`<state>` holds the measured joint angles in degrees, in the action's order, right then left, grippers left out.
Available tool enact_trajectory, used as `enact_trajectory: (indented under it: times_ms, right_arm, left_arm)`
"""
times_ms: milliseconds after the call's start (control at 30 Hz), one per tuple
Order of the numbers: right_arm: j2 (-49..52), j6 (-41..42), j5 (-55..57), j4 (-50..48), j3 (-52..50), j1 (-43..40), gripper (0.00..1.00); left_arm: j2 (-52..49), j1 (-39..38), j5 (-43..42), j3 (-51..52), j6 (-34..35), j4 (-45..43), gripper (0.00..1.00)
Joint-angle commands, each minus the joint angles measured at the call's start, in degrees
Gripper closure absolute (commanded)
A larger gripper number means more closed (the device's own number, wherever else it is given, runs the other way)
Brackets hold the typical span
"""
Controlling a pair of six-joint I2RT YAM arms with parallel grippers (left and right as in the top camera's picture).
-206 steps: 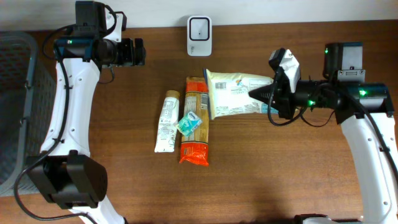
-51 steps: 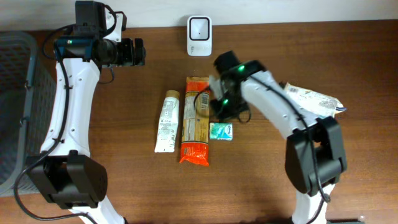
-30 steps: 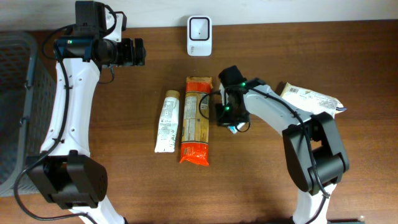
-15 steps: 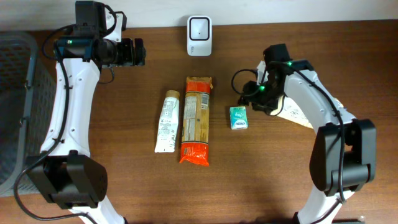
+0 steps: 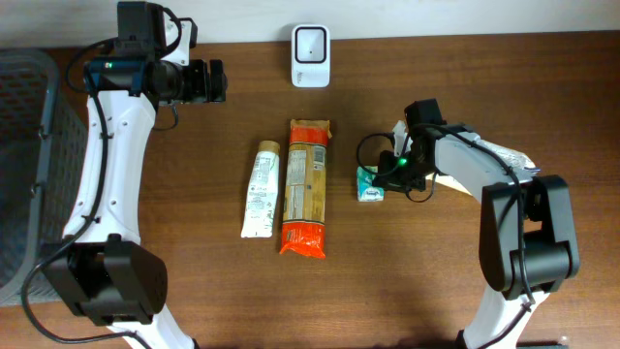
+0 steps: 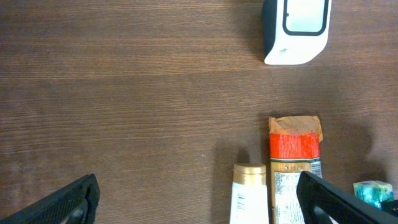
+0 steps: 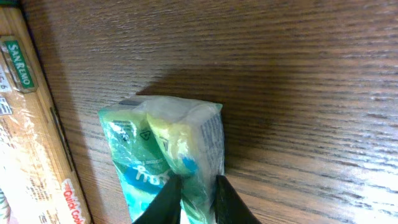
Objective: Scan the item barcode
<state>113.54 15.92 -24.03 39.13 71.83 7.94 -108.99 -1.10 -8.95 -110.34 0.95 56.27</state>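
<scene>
pinching the green packet [image 7: 163, 140] with the right gripper [image 7: 198, 198], jaws closed on its near edge. keeping it down by the table [image 5: 194, 281], just right of the pasta pack [image 5: 306, 187], not touching it. holding the left gripper [image 5: 217, 81] spread wide at the far left, gripping nothing. finding the scanner [image 5: 310, 43] standing at the far edge beyond the pasta, a white tube [image 5: 260, 189] lying just left of the pasta, a white pouch [image 5: 489, 155] lying partly hidden under the right arm, a grey basket [image 5: 19, 145] standing at the left edge.

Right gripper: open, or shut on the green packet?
Shut on the green packet: in the wrist view the right gripper's jaws pinch its end, nearly together.
</scene>
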Motion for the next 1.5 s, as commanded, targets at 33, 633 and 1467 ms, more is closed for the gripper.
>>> enact_trajectory:
  times_ms: [33, 633, 1467]
  right_arm:
    - [0.72, -0.68, -1.27, 0.61, -1.31, 0.13, 0.96]
    - [-9.05, -4.87, -64.92, -7.06, 3.17, -14.8, 0.96]
    - [-9.94, 7.06, -27.56, -8.74, 24.35, 1.27, 0.96]
  left_arm:
    - [-0.02, 0.04, -0.02, -0.04, -0.13, -0.09, 0.01]
    - [-0.02, 0.04, -0.02, -0.04, -0.13, -0.09, 0.01]
    - [-0.02, 0.04, -0.02, -0.04, -0.13, -0.09, 0.01]
